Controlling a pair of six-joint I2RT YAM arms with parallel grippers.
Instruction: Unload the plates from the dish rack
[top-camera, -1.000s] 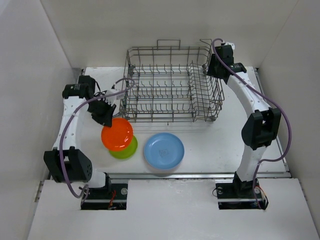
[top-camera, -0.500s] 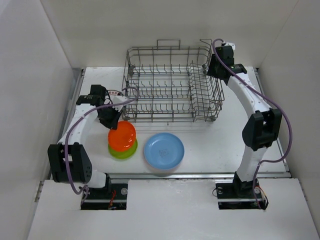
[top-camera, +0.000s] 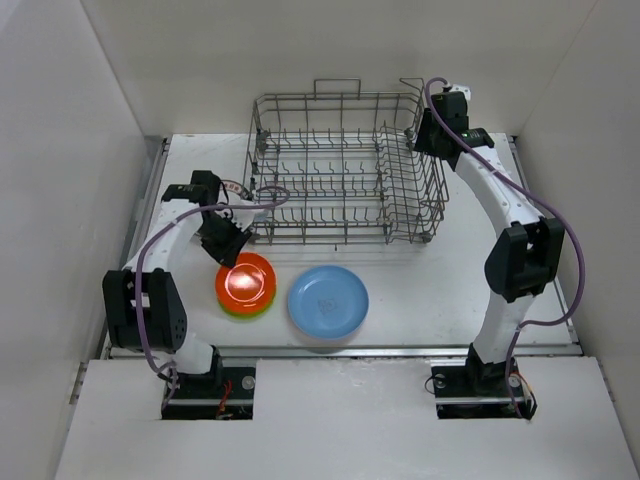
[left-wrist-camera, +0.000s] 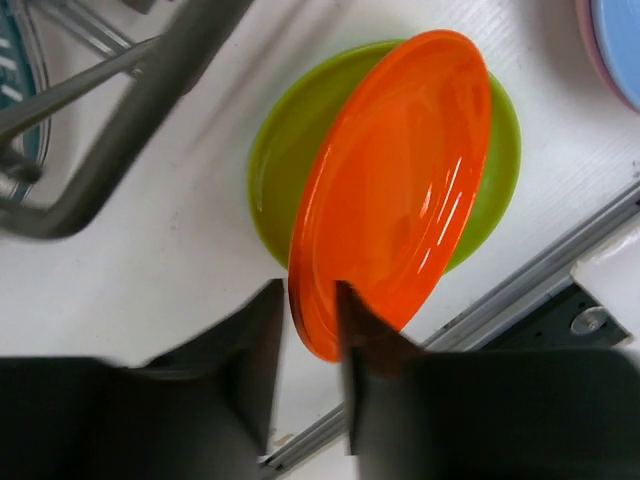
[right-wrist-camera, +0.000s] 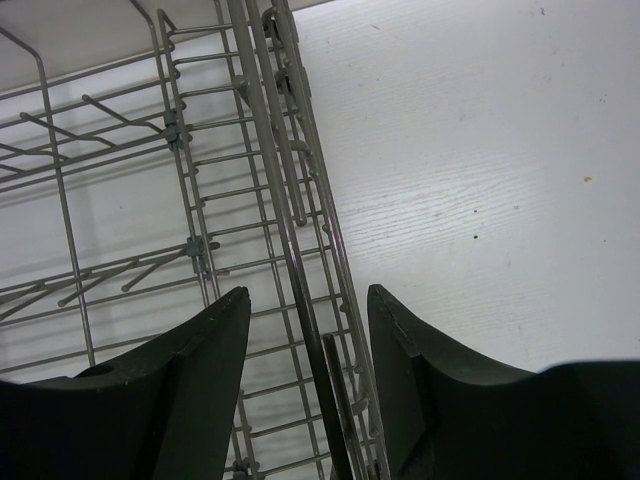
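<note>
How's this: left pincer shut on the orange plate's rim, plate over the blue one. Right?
No. The left pincer is letting go of the rim of the orange plate, and over the green plate, per the left wrist view; the blue plate lies beside them.

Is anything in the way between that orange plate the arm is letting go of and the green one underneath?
Nothing visible is. The left gripper is letting go of the orange plate, tilted over the green plate, whose face is bare. The blue plate lies off to the side.
</note>
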